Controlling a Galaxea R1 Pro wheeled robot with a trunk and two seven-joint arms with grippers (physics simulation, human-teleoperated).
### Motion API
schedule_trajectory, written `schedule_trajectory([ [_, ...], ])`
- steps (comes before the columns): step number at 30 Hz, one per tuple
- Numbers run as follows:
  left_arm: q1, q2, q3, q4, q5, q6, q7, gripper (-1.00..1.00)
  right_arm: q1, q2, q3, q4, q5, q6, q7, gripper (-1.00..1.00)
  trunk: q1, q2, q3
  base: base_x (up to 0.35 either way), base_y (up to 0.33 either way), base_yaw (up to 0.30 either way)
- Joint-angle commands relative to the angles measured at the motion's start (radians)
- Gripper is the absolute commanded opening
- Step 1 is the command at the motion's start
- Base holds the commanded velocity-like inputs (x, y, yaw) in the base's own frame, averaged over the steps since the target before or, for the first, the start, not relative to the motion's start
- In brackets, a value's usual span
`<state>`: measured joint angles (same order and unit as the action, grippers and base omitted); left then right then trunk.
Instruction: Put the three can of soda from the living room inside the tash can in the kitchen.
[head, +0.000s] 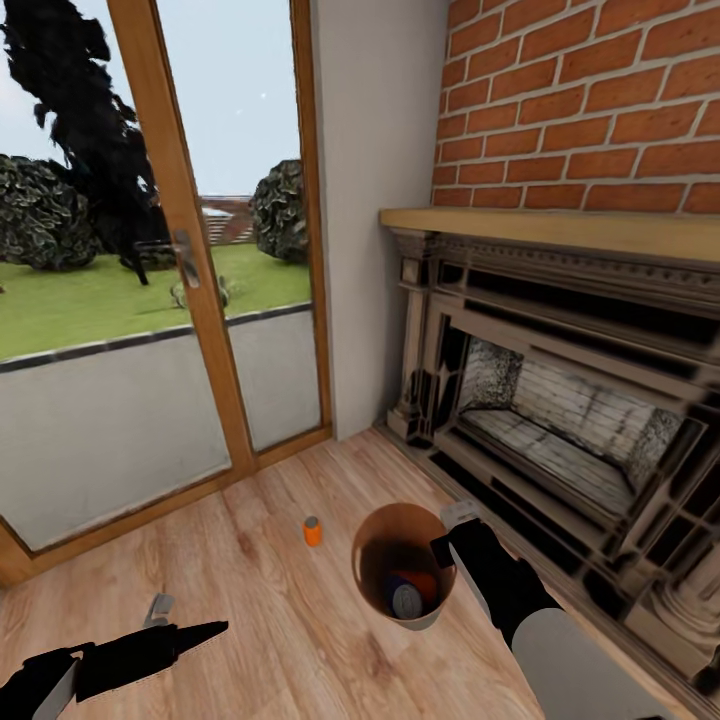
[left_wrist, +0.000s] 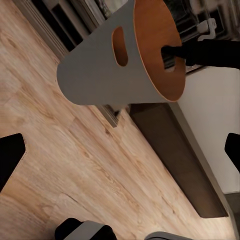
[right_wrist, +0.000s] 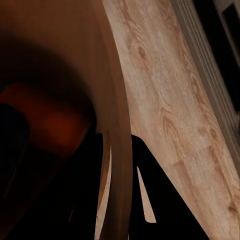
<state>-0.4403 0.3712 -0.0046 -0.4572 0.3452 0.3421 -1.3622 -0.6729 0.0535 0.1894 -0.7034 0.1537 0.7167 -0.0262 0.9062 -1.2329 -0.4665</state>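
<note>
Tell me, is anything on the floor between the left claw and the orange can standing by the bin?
Nothing visible. Bare wood floor lies between the left claw and the upright orange can; the bin sits off to the side.

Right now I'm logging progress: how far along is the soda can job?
Done: a blue can and an orange can lie inside the trash can. In hand: the right gripper has its jaws clamped over the bin's rim. Left: another orange can stands on the floor by the bin, and the left gripper hangs empty.
</note>
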Motion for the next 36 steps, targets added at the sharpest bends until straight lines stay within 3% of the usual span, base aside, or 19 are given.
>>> schedule_trajectory([
  [1,0.000,0.000,0.000,0.000,0.000,0.000,0.000,1.00,0.000,0.000,-0.001,-0.001,-0.006,0.000,0.005,-1.00,0.000,0.000,0.000,0.207,0.259,-0.012],
  [16,0.000,0.000,0.000,0.000,0.000,-0.001,0.000,1.00,0.000,0.000,-0.001,-0.001,-0.006,0.000,0.005,-1.00,0.000,0.000,0.013,0.064,0.267,-0.139],
  [32,0.000,0.000,0.000,0.000,0.000,-0.002,0.000,1.00,0.000,0.001,-0.001,0.001,-0.006,0.000,0.005,-1.00,0.000,0.000,0.032,0.002,0.020,-0.189],
  [36,0.000,0.000,0.000,0.000,0.000,-0.001,0.000,1.00,0.000,0.001,-0.001,0.001,-0.006,0.000,0.005,-1.00,0.000,0.000,0.034,0.263,0.012,-0.068],
])
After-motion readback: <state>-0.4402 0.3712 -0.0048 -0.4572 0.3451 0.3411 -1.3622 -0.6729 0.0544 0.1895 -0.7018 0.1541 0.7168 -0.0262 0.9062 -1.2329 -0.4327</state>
